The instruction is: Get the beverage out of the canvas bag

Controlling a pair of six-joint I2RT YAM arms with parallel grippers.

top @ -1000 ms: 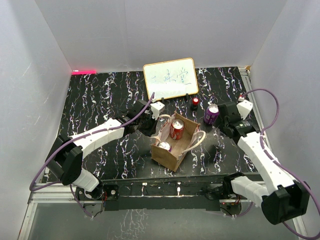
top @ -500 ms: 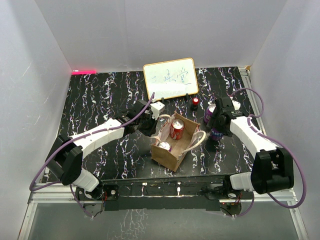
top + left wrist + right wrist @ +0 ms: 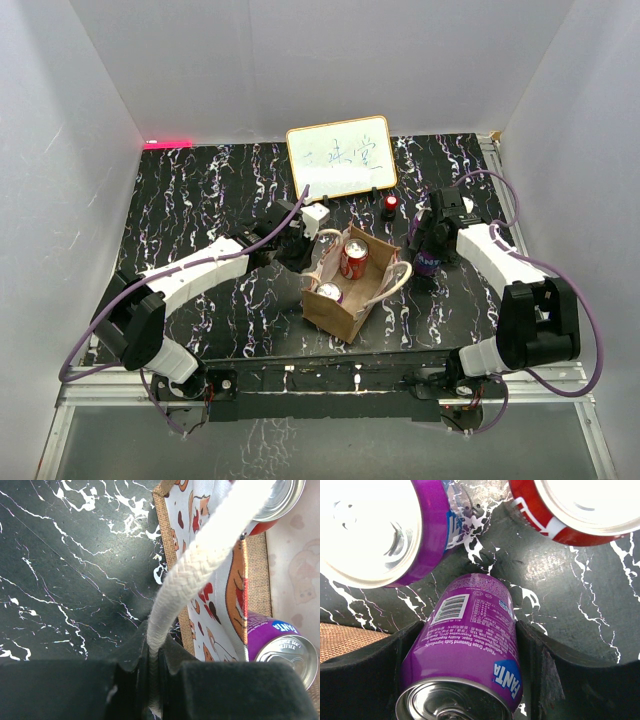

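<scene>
Right wrist view has the right gripper (image 3: 465, 650) clasping a purple can (image 3: 470, 625) lengthwise between its fingers (image 3: 540, 665), base aimed ahead at the table (image 3: 580, 595), bag (image 3: 345, 642) just left, while the left gripper (image 3: 155, 680) pinches the bag's handle (image 3: 200, 570).

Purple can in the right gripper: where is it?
Top view, right side: the purple can is right of the canvas bag, held by the right gripper near a red can.
</scene>
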